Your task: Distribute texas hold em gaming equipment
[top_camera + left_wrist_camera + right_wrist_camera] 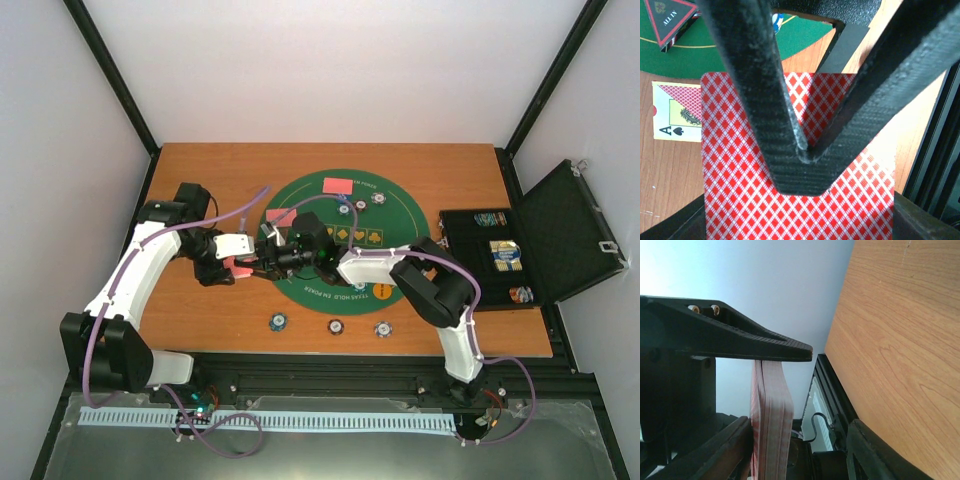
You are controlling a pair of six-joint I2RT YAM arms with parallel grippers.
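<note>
So right now my left jaws [805,150] are closed around a stack of red diamond-backed playing cards [740,175]. It's hanging over the wooden desk [200,170], just off the left rim of the big round green felt mat [310,190].

My right arm is stretched across the mat, so the right jaws [272,255] end up right next to the left ones. They're closing on that same thick stack of red-backed cards [771,425]. The right wrist view shows that stack edge-on and up off the desk, tucked tight under one black finger [765,345]. I can't really make out the other finger.

Other stuff around:
- A face-up ace of spades card [675,117] lies flat on the wood just beside the cards I'm holding.
- The black-and-red triangular "ALL IN" marker [671,22] sits on the felt.
- Two more red-backed cards are on the mat, one at the far edge [339,185] and one on the left side [281,216].
- Three small round poker chips sit in a row on the wood along the near side of the mat [277,321] [335,325] [382,327].
- The black hinged case [565,235] sits open at the right end of the desk.
</note>
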